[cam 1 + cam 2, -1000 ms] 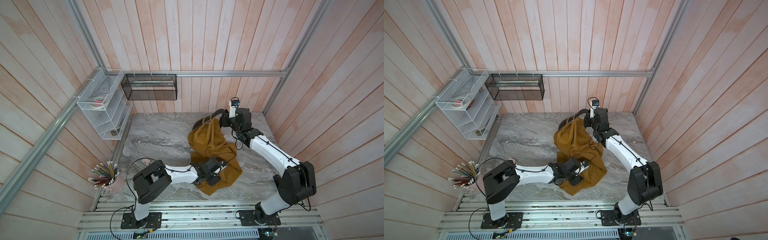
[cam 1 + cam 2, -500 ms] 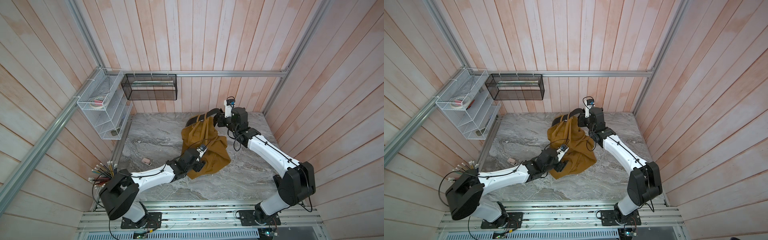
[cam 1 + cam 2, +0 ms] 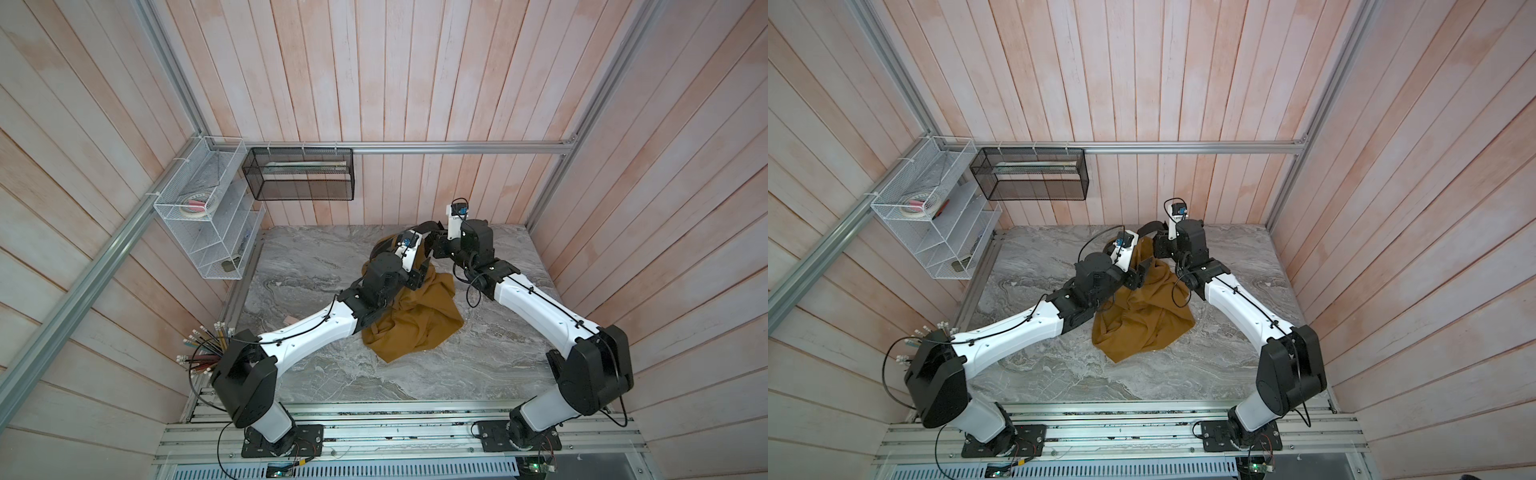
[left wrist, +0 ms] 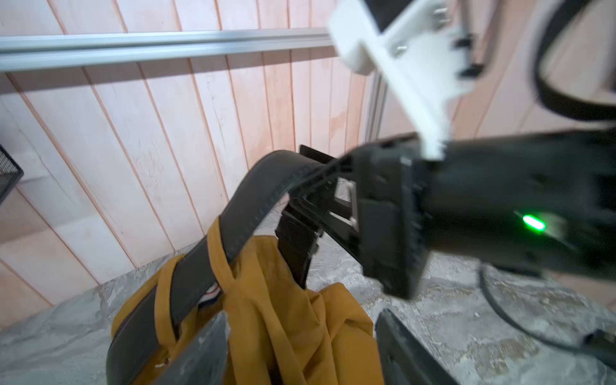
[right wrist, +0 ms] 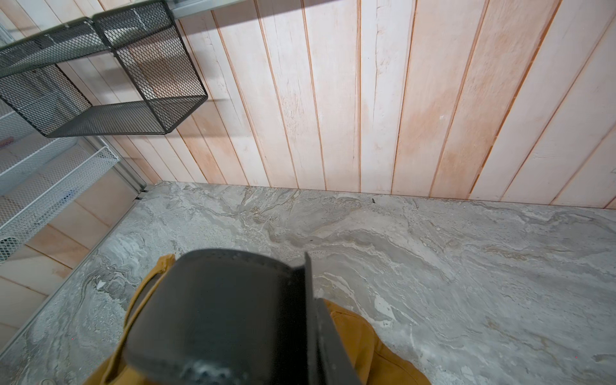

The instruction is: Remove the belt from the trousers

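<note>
Along the far wall of wooden planks (image 3: 395, 83) runs an aluminium rail (image 3: 457, 147), and a black mesh basket (image 3: 299, 174) hangs under its left end. On the left wall there's a white wire rack (image 3: 208, 232) with a roll of tape (image 3: 195, 206) on the top shelf. Near left, a bunch of pencils (image 3: 203, 349) fans out beside the grey marble tabletop (image 3: 316, 266), where a small pale scrap (image 3: 290, 320) lies.

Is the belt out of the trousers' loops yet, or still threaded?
Still threaded: the left wrist view shows the belt passing under mustard loops of the trousers.
</note>
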{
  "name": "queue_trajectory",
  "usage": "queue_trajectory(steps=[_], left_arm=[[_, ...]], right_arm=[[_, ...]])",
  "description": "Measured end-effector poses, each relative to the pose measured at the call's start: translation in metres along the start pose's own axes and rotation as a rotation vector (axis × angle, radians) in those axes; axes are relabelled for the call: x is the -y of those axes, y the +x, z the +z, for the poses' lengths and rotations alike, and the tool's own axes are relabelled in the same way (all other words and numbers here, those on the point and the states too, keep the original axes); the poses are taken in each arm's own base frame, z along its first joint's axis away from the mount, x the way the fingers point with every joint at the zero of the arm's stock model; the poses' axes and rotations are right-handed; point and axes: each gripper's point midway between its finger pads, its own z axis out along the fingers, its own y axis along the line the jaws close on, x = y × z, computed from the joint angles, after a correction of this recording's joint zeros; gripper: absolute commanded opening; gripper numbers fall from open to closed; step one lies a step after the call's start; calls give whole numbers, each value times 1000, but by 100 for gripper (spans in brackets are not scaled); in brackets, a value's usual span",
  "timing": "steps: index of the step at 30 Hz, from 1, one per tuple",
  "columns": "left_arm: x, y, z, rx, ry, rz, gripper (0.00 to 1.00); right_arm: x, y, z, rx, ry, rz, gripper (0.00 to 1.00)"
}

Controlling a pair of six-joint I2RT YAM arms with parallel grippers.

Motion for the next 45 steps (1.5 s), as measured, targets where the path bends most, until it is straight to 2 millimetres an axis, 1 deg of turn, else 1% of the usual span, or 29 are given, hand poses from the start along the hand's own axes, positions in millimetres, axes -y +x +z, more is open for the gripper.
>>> queue_trajectory(steps=[1, 2, 3, 4, 6, 9, 11, 13, 14, 15, 17, 20, 22, 23, 24, 28, 29, 31, 33, 36, 39, 43, 44, 45], left_arm=[[-11, -1, 11, -7, -28, -40, 73], [-21, 0, 18, -16, -47, -69, 73], [-35, 3, 26, -26, -73, -111, 73], [-48, 9, 31, -42, -89, -153, 73], [-69, 24, 37, -77, -103, -230, 73], [-92, 55, 37, -123, -112, -341, 73], [-102, 83, 34, -156, -121, -391, 73], [-107, 112, 29, -203, -131, -421, 74], [-107, 122, 27, -220, -132, -428, 74], [-106, 131, 25, -231, -131, -434, 74], [-105, 134, 23, -229, -123, -431, 75], [-104, 122, 16, -197, -111, -372, 76], [-101, 105, 6, -150, -102, -280, 77], [-95, 94, 1, -118, -90, -221, 77], [-87, 81, -5, -81, -77, -158, 78], [-41, 26, -25, 79, -5, 67, 78], [-35, 17, -27, 103, -2, 104, 78], [-32, 1, -26, 135, -21, 169, 78], [-36, -10, -23, 150, -52, 210, 78], [-42, -23, -14, 155, -97, 250, 78], [-45, -28, -3, 139, -123, 285, 78], [-47, -27, 10, 100, -143, 325, 78], [-48, -26, 13, 91, -146, 331, 76], [-49, -25, 15, 79, -148, 338, 73]], right_arm=[[-1, 0, -2, 2, -5, 0, 0], [-2, 1, -4, 6, -10, 0, 0], [-3, 1, -7, 10, -16, 1, 0], [-4, 2, -9, 11, -23, 1, 0], [-6, 2, -15, 21, -38, 6, 0], [-7, 3, -22, 30, -63, 35, 0], [-4, 4, -25, 31, -77, 61, 0], [-4, 4, -26, 28, -91, 82, 0], [-5, 5, -26, 26, -101, 87, 0], [-7, 5, -26, 22, -112, 92, 0], [-11, 8, -25, 12, -132, 93, 0], [-13, 9, -20, 6, -141, 81, 0], [-18, 6, -15, 4, -147, 53, 0], [-21, 4, -13, 4, -151, 36, 0], [-25, 1, -12, 5, -156, 18, 0], [-36, -3, -10, 5, -167, -49, 0], [-37, -3, -10, 3, -167, -62, 0], [-40, -1, -11, -5, -170, -86, 0], [-41, 0, -11, -12, -170, -106, 0], [-42, 1, -11, -16, -174, -128, 0], [-43, 2, -12, -19, -181, -145, 0], [-46, 4, -12, -29, -200, -153, 0], [-47, 4, -13, -30, -205, -156, 0], [-48, 4, -13, -34, -210, -158, 0]])
